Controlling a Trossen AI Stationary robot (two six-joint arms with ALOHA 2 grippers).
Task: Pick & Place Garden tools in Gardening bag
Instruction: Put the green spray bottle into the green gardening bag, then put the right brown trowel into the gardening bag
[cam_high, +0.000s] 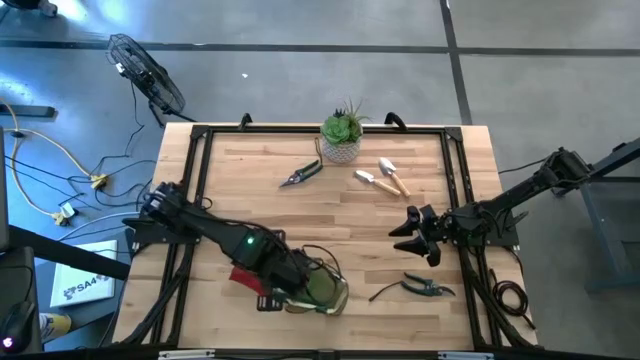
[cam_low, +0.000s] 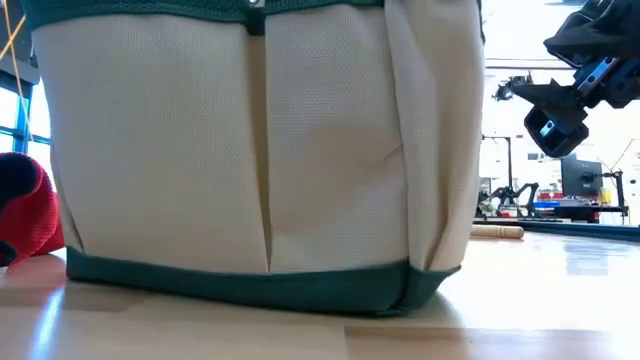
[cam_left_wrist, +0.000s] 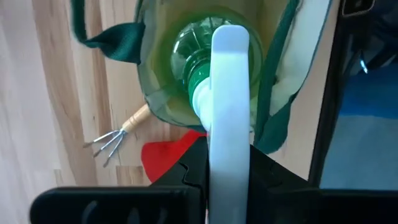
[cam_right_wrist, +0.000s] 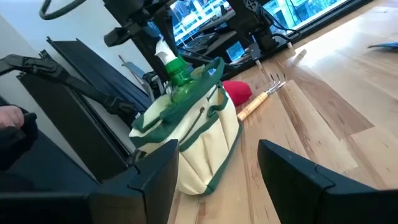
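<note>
Clamping the white trigger head of a green-and-white plastic spray bottle (cam_left_wrist: 214, 68), the left gripper (cam_high: 300, 285) holds it upright inside the olive-green and tan fabric gardening bag (cam_high: 322, 288) at the lower centre of the high view. Beside the bag lie a red cone-shaped piece (cam_high: 245, 277) and a wooden-handled rake (cam_left_wrist: 121, 132). The right gripper (cam_high: 412, 235), right of centre, hangs with fingers partly open and nothing between them. Dark pruning shears (cam_high: 425, 287) lie below it; two wooden-handled trowels (cam_high: 385, 177), another pair of shears (cam_high: 300, 174) and a potted green plant (cam_high: 342, 133) sit toward the top. No readable writing shows on the tools or bag.
</note>
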